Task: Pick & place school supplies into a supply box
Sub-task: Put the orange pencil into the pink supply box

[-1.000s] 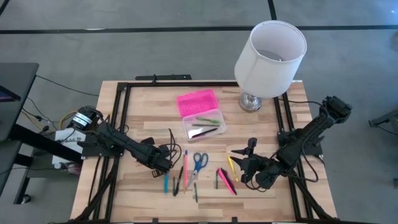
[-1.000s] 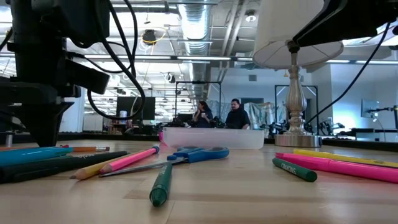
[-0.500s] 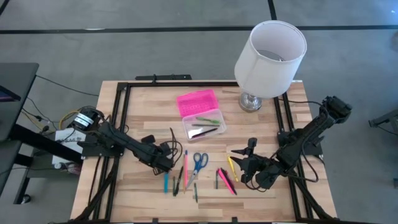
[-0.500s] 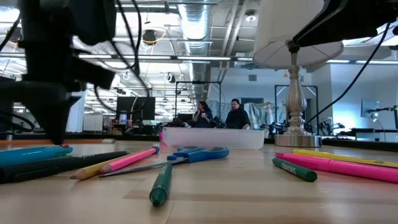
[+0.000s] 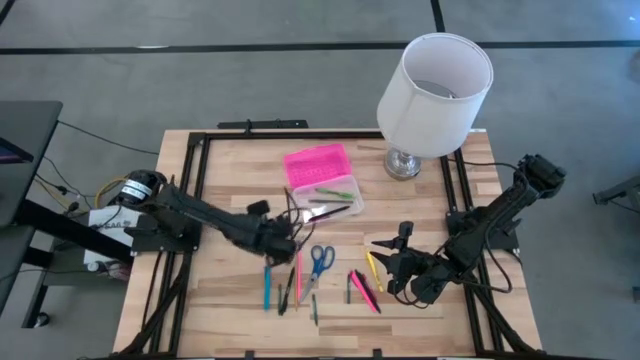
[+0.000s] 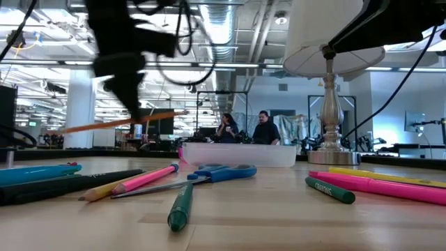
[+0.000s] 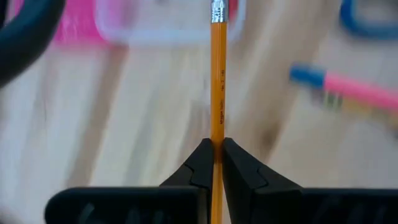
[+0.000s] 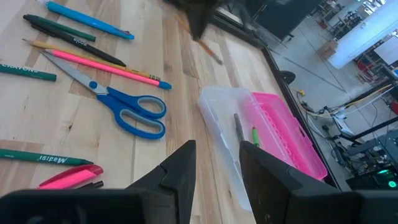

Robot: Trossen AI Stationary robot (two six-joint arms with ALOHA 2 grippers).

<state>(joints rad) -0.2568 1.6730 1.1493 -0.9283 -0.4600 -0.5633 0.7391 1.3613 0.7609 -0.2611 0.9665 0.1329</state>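
An orange pencil with a metal ferrule is pinched between the closed fingers of the left gripper, held clear of the table just below the supply box at frame centre in the high view; its lower end is cut off by the wrist frame edge. In the low view the pencil is seen tilted in the air at upper left, the gripper above it blurred. The box — a clear plastic tray with a pink textured lid hinged open behind it — already holds a green and a dark item, too small to name. On the bare wood below lie blue-handled scissors, a long pink pencil and a blue pen; others there are hard to separate. The right gripper, fingers apart, hovers at lower right beside pink and yellow pens. A white lampshade covers the table's upper right corner.
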